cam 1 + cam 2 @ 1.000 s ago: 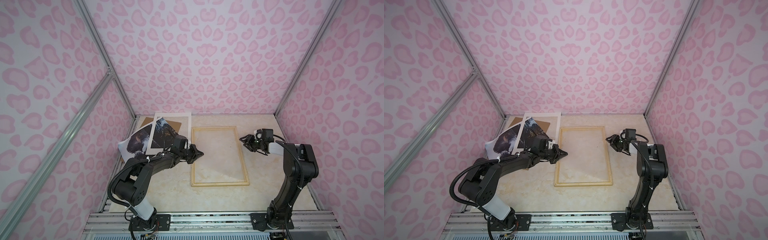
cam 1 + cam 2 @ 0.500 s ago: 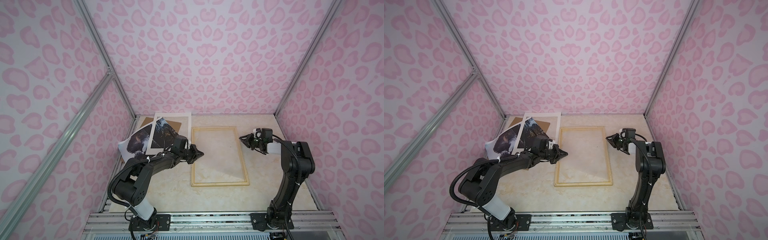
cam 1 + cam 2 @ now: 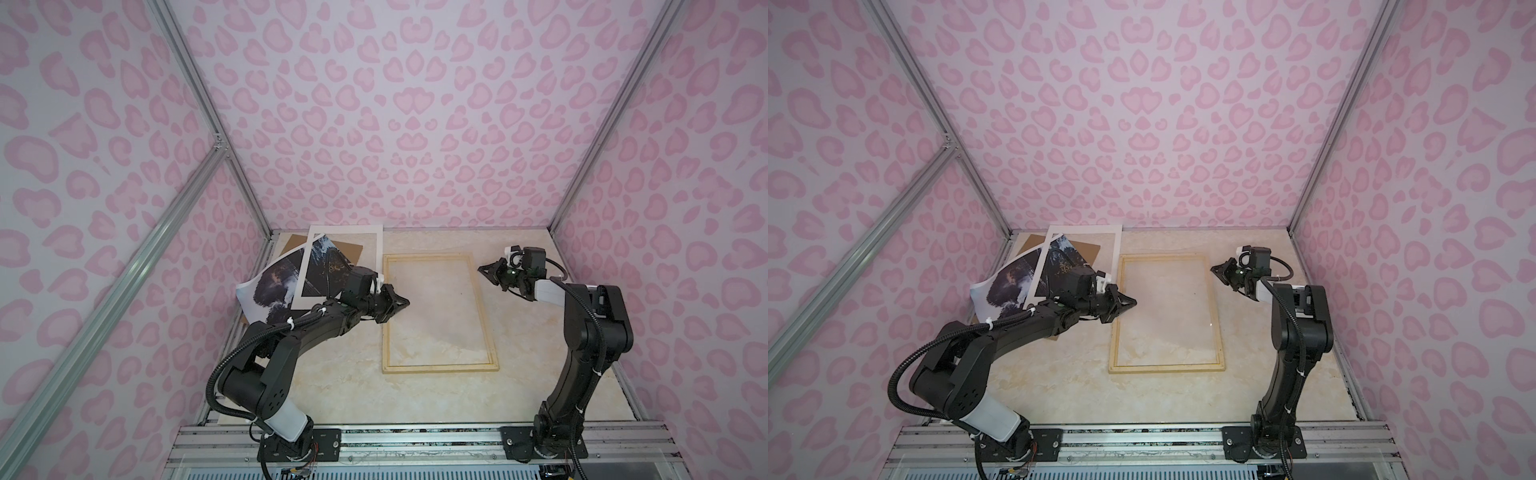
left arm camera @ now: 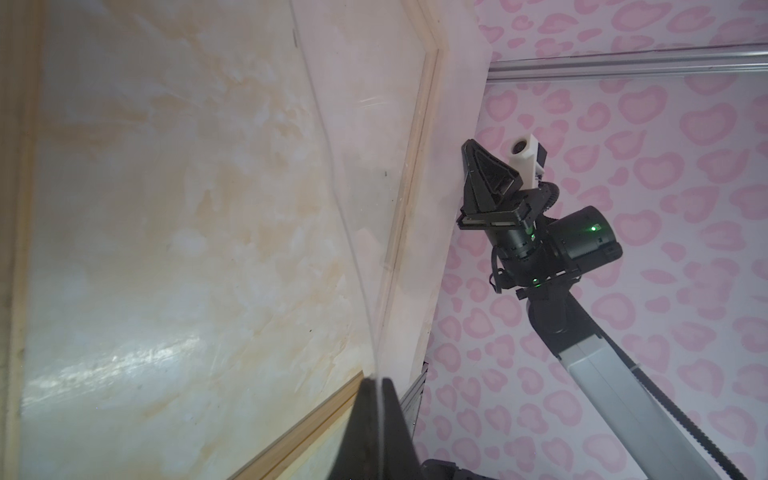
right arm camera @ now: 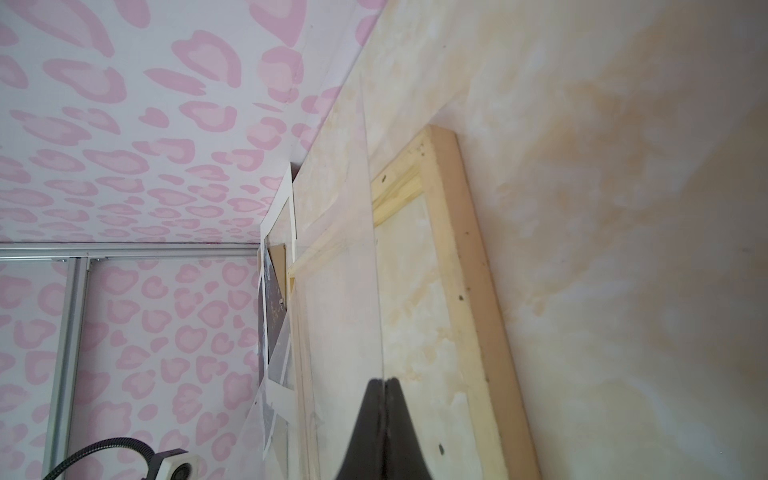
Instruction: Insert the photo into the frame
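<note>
The left hand and right hand are each pinched shut on opposite edges of a clear sheet above the frame on the tabletop. The photo is not yet in and lies to the left, partly under a white mat. Next, both hands probably need to move the sheet evenly together.

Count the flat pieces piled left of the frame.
3: the photo, curling up at the left; the white mat, lying across it; and the brown board, underneath at the back. More could be hidden below them.
</note>
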You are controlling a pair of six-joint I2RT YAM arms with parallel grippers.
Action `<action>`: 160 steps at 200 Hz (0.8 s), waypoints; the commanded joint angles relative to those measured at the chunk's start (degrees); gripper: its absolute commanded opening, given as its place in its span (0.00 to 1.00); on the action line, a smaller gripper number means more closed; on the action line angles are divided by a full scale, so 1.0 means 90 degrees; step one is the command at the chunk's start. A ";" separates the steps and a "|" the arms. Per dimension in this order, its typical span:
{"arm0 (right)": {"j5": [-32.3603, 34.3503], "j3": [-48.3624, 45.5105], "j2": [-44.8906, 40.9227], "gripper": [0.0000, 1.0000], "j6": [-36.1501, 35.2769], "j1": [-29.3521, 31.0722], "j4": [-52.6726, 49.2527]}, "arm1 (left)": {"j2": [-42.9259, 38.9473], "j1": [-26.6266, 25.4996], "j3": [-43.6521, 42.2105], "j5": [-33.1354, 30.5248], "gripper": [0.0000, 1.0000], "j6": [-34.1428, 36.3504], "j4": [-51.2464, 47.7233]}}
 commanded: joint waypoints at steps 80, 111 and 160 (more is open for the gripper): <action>0.0641 0.1312 0.0523 0.00 -0.0862 0.0575 -0.1559 | -0.0336 -0.0065 -0.0160 -0.1264 0.03 0.1292 -0.1500; 0.0644 0.1426 0.0685 0.00 -0.0835 0.0638 -0.1434 | -0.0032 -0.0107 -0.0052 -0.1459 0.03 0.1387 -0.1394; 0.0614 0.1481 0.0840 0.00 -0.0726 0.0657 -0.1183 | 0.0159 -0.0152 -0.0193 -0.1731 0.03 0.1404 -0.1346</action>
